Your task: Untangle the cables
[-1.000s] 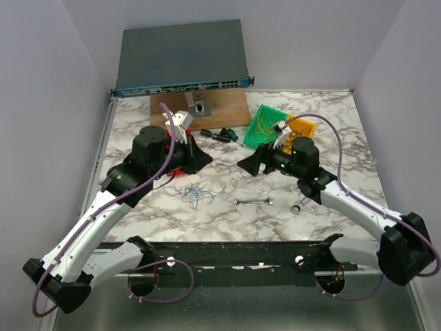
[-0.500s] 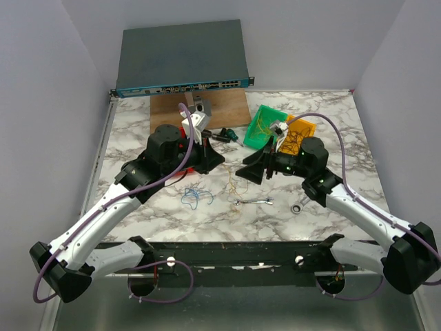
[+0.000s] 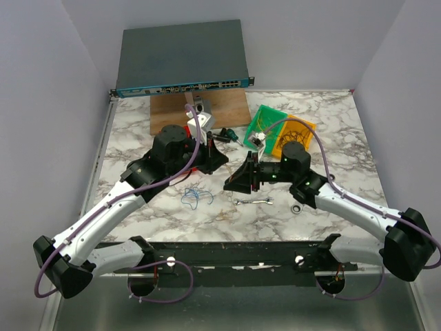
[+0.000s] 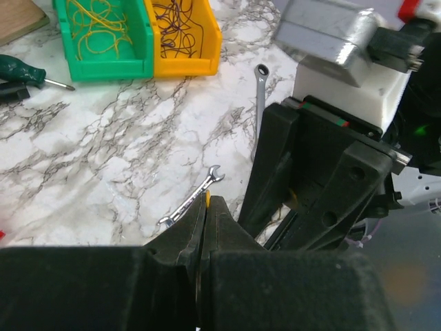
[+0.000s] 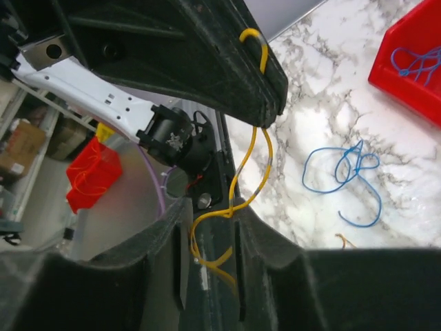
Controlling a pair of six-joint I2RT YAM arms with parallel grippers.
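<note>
The left arm (image 3: 103,221) rises from the lower left of the overhead view and reaches up and right to the middle of the frame. The right arm (image 3: 351,210) runs from the lower right up and left to meet it. The two sets of fingers point toward each other. The left gripper (image 3: 216,156) sits just above the right gripper (image 3: 233,183), their tips near each other. The left jaws are pressed together, pinching a yellow cable (image 5: 267,157) at their tip. The right jaws stand apart with a clear gap, that cable hanging between them
</note>
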